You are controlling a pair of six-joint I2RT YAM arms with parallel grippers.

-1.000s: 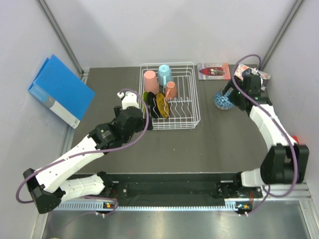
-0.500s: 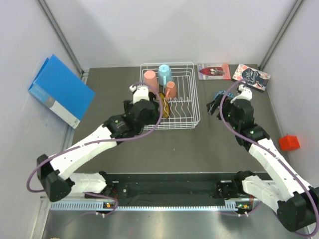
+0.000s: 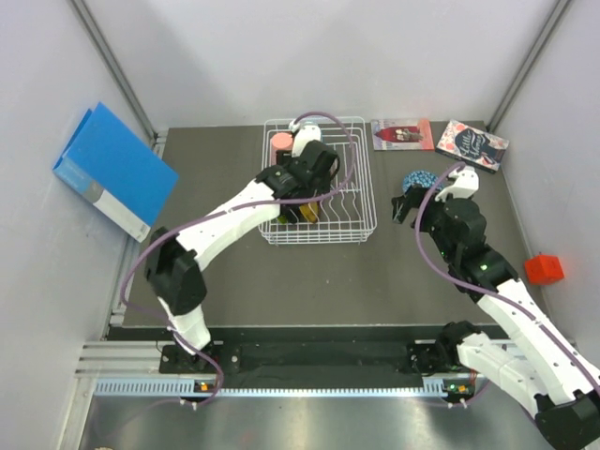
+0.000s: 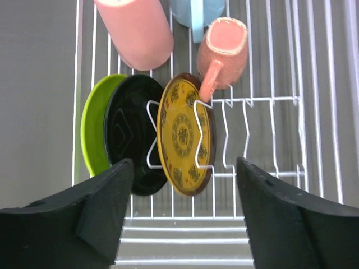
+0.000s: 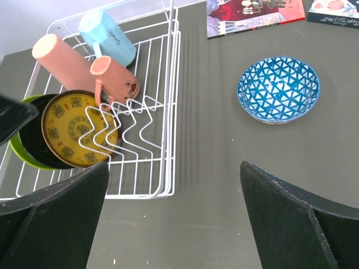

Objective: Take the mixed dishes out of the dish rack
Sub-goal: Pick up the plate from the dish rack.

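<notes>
The white wire dish rack (image 3: 362, 223) stands at the table's back middle. In the left wrist view it holds a pink cup (image 4: 137, 31), a light blue mug (image 4: 196, 11) and a salmon cup (image 4: 224, 47). The lime-green plate (image 4: 91, 131), black plate (image 4: 129, 131) and yellow patterned plate (image 4: 185, 134) stand upright in the tines. My left gripper (image 4: 184, 168) hovers open and empty above the plates (image 3: 309, 180). The blue patterned bowl (image 3: 419, 178) sits on the table right of the rack (image 5: 279, 89). My right gripper (image 5: 173, 168) is open and empty, raised near the bowl (image 3: 405, 202).
A blue binder (image 3: 112, 169) leans at the left wall. Two books (image 3: 403, 133) (image 3: 473, 142) lie at the back right. A red object (image 3: 544, 269) sits at the right edge.
My left gripper has swung from the rack's left side to above the plates inside it. My right gripper has drawn back from the bowl, which stays on the table.
</notes>
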